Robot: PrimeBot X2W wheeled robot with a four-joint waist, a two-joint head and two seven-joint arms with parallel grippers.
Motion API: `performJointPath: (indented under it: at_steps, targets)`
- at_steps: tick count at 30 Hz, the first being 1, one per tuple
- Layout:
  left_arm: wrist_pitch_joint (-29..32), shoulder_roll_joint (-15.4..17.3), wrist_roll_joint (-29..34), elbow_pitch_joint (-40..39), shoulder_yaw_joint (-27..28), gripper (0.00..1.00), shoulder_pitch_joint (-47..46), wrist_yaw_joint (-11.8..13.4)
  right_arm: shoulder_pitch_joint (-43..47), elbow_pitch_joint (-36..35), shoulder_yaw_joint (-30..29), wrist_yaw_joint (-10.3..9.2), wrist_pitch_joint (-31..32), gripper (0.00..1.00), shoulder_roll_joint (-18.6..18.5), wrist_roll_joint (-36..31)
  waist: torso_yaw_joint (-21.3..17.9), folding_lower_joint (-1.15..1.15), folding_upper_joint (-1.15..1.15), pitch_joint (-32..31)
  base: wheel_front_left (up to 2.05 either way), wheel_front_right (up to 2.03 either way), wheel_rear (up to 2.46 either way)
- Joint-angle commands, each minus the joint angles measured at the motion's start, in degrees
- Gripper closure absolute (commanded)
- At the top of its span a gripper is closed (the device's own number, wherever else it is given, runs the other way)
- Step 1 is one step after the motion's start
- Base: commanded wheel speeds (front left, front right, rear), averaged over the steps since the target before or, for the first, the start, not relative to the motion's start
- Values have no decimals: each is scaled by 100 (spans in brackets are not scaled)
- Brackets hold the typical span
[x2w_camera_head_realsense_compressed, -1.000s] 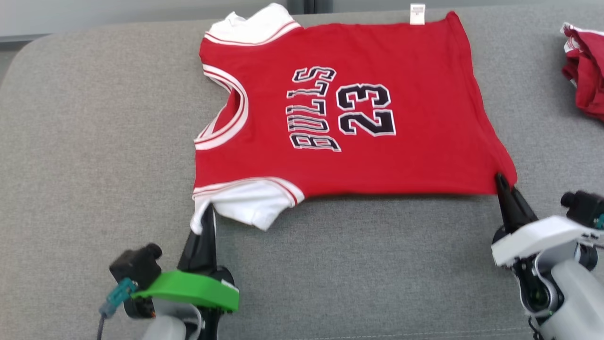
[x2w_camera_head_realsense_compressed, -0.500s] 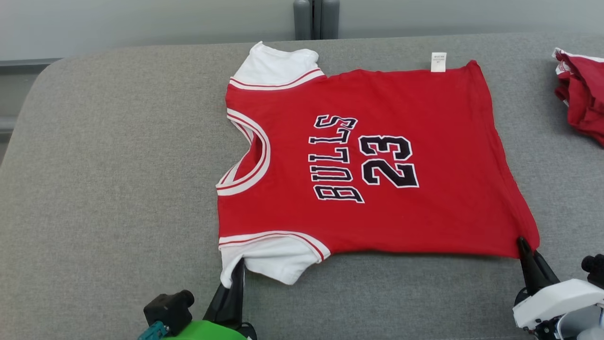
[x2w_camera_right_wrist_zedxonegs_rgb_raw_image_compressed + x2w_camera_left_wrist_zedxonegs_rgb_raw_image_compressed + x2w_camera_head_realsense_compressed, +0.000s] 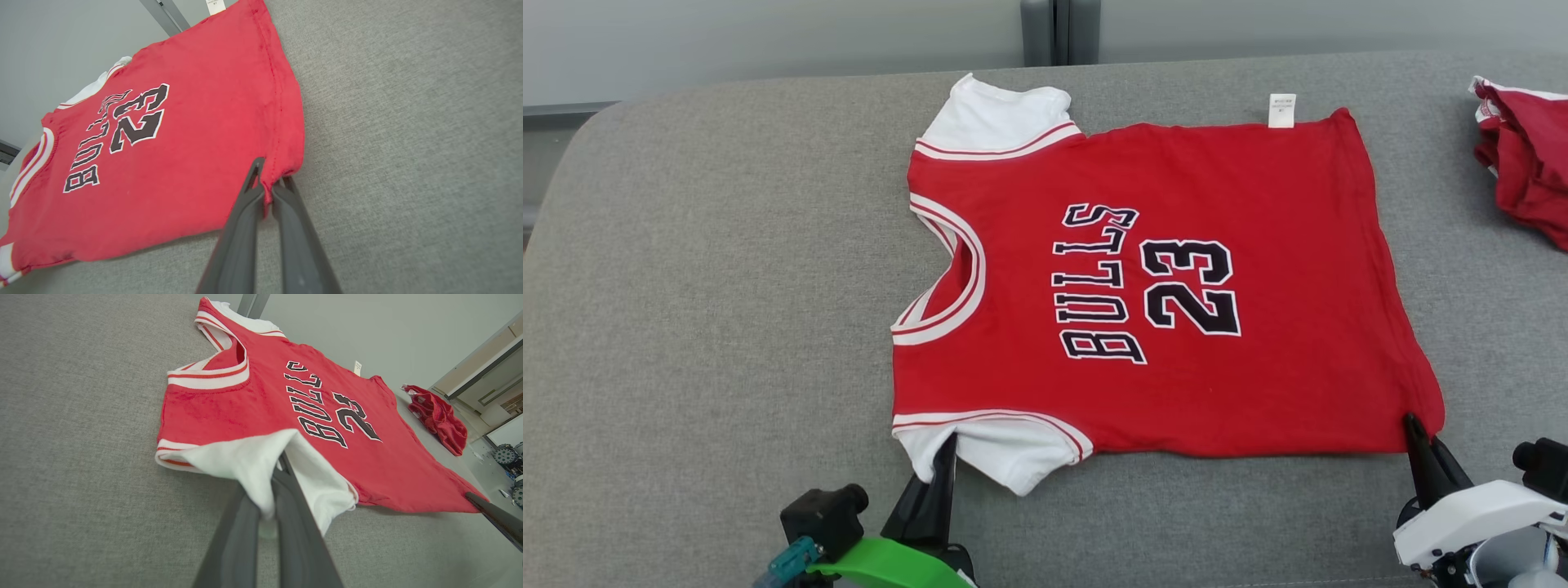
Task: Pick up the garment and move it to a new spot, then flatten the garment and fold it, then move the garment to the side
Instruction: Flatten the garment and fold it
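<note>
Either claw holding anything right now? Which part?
Both hold the red jersey: left claw pinches the near white sleeve, right claw the near hem corner.

I see a grey fabric-covered tabletop [image 3: 686,327], its far-left corner rounded. A red jersey with white sleeves [image 3: 1298,245] lies spread flat at its middle; a crumpled red cloth [image 3: 1527,171] sits at the right edge.

Lab-like room: grey padded table [image 3: 686,327], bare pale wall [image 3: 768,33]
</note>
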Motion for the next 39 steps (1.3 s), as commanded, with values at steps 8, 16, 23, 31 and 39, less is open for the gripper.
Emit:
performJointPath:
  at_steps: [8,16,23,31,39]
  targets:
    - [-3,150,131,252,-6,100,-614,-160,-263,-159,-112,-10,336,100,20,-14,-31,0,0,-23,0,0,0]
    - [177,295,221,664,-74,100,-1511,-305,-818,-27,-166,-9,753,100,11,130,-64,0,0,172,0,0,0]
    - [354,480,241,1228,-118,100,-2503,-446,-1602,225,-168,-8,986,100,24,262,-165,0,0,496,0,0,0]
    - [216,380,189,2126,-312,100,-3374,-516,-2317,641,-71,-8,984,100,-21,262,-233,0,0,681,0,0,0]
    - [-229,221,115,2906,-403,0,-3716,-537,-2426,935,147,-8,467,0,-231,88,-231,0,0,636,0,0,0]
